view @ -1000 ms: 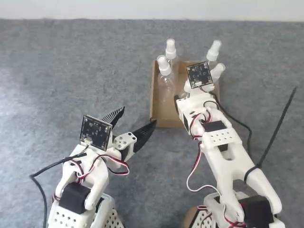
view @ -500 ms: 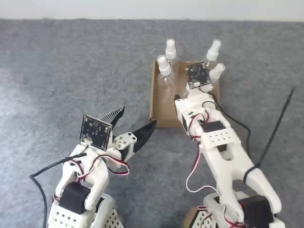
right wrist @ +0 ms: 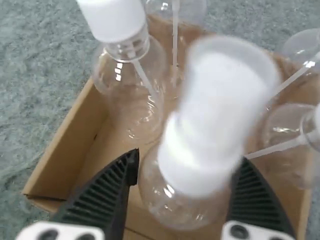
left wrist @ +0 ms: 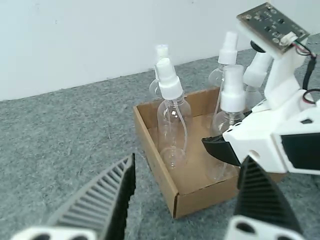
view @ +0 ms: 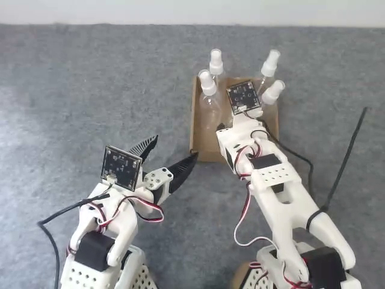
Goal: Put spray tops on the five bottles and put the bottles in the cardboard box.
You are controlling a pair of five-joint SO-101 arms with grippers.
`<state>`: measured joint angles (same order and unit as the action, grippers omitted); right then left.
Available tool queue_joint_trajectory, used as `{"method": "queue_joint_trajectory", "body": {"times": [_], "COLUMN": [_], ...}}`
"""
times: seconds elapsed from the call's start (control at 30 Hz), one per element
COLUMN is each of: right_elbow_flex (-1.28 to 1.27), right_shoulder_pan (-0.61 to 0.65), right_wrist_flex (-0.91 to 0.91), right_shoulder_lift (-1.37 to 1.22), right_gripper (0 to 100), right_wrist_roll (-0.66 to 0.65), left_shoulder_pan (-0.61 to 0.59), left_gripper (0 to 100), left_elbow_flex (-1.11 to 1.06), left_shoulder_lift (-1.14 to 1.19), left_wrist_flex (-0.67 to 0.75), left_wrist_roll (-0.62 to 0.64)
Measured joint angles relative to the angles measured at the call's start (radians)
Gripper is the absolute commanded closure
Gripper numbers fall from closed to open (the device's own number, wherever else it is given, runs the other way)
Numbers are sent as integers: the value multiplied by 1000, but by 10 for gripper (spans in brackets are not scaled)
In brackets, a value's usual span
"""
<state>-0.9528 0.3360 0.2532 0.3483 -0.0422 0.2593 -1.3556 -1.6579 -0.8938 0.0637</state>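
- High view: right arm (view: 274, 180) reaches over the cardboard box (view: 194, 129) on the grey desk (view: 90, 78), and its wrist board (view: 243, 97) covers the middle of the box. Neighbour bottle (view: 209, 102), capped, stands inside by the box's left wall. Left hand (view: 177, 146) sits just short of the near corner, jaws spread wide, nothing in them
- Left wrist view: the side-on look the overhead lacks. Right hand (left wrist: 225, 146) is opening low around the bottle (left wrist: 231, 115), which is upright with its top on and its base down inside the box near the front wall. Whether the base touches the floor, cannot tell. Other capped bottles farther back; inside the box or just behind its back wall, cannot tell
- Right wrist view: looks down onto the same bottle's spray top (right wrist: 220, 100), with dark fingers (right wrist: 107, 192) at either flank. It shows the narrow gap to the neighbour bottle, which the other views do not
- Judgement: the step in hand is letting go of this bottle. Hold off the neighbour, part the jaws only enough to let go, then lift straight up clear of the tops
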Motion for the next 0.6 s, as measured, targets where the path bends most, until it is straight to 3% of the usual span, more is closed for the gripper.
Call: {"method": "queue_joint_trajectory", "body": {"times": [0.6], "right_elbow_flex": [0], "right_shoulder_pan": [2], "right_wrist_flex": [0], "right_shoulder_lift": [0], "right_gripper": [668], "right_wrist_roll": [0], "left_shoulder_pan": [0], "left_gripper": [692], "left_elbow_flex": [0], "left_shoulder_lift": [0], "left_wrist_flex": [0], "left_wrist_roll": [0]}}
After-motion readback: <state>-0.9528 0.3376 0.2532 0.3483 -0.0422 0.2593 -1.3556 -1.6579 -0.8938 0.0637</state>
